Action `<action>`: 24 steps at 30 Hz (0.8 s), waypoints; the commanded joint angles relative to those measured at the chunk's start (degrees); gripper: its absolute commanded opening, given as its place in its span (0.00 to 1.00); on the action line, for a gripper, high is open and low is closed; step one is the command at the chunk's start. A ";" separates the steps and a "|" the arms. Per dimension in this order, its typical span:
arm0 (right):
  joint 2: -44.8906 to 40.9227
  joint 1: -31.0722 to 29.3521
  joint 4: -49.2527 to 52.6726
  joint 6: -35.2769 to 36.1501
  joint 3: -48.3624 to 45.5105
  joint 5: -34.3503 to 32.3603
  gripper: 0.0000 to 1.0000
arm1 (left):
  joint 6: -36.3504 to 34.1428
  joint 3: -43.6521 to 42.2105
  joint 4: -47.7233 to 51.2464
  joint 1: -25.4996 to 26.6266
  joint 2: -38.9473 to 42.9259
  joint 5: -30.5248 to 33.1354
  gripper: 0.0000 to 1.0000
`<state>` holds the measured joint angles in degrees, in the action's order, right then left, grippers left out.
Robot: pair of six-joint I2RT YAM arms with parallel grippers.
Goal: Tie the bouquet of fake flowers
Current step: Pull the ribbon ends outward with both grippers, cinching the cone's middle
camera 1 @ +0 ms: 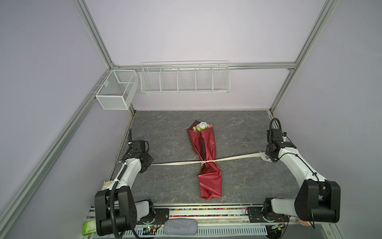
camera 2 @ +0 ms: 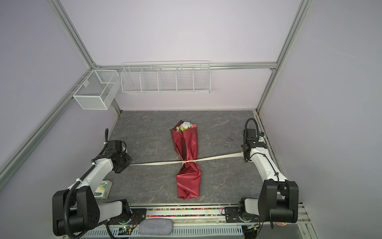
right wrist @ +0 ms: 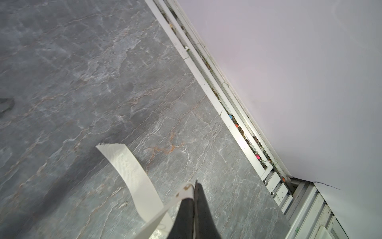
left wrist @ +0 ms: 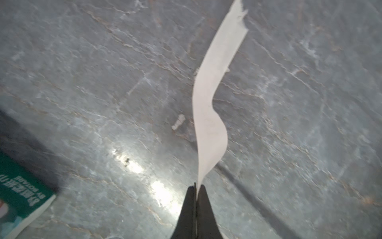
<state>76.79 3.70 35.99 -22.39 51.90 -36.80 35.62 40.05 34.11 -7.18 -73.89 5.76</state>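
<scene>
Grey marbled tabletop (camera 1: 165, 128) inside lilac walls (camera 1: 196, 31); left gripper (left wrist: 195, 187) and right gripper (right wrist: 195, 186) each pinch the cream ribbon (camera 1: 179, 163).

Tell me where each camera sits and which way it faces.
Top views: high in front, looking down past the left arm and right arm at the red-wrapped bouquet of fake flowers on the grey marbled table.
Left wrist: on the left arm, looking along the left pincer, shut on the cream ribbon.
Right wrist: on the right arm, along the right pincer, shut on the ribbon, toward the pale wall.
Both wrist views share ribbon and table.
</scene>
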 commanded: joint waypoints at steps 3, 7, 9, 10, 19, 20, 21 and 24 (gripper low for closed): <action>4.00 4.15 -3.82 1.08 1.75 -6.04 0.06 | -1.54 5.58 1.88 -1.94 -6.85 11.04 0.00; 6.29 4.94 -5.59 1.45 3.23 -11.26 0.06 | -1.95 9.53 2.63 -1.98 -11.30 15.14 0.00; 7.87 5.06 -6.13 1.72 4.39 -14.43 0.06 | -2.10 12.10 4.15 -2.01 -13.78 17.80 0.00; 8.64 5.04 -6.48 1.95 4.83 -15.81 0.06 | -2.28 12.98 4.50 -2.05 -14.82 18.90 0.00; 15.11 5.50 -10.36 3.61 8.28 -24.44 0.06 | -2.68 17.50 5.26 -2.43 -22.25 24.00 0.00; 15.59 5.76 -10.74 3.76 8.60 -24.62 0.06 | -3.06 17.68 5.25 -2.50 -22.85 24.46 0.00; 16.00 6.00 -11.05 3.96 8.81 -25.02 0.06 | -3.17 17.93 5.58 -2.60 -23.33 25.28 0.00; 16.87 6.34 -11.83 4.99 9.11 -26.13 0.06 | -3.62 18.00 5.34 -3.28 -23.67 25.41 0.00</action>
<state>93.27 7.03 29.10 -18.76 59.02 -50.65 33.54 55.86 39.92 -7.73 -97.14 18.48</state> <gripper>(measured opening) 0.062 0.047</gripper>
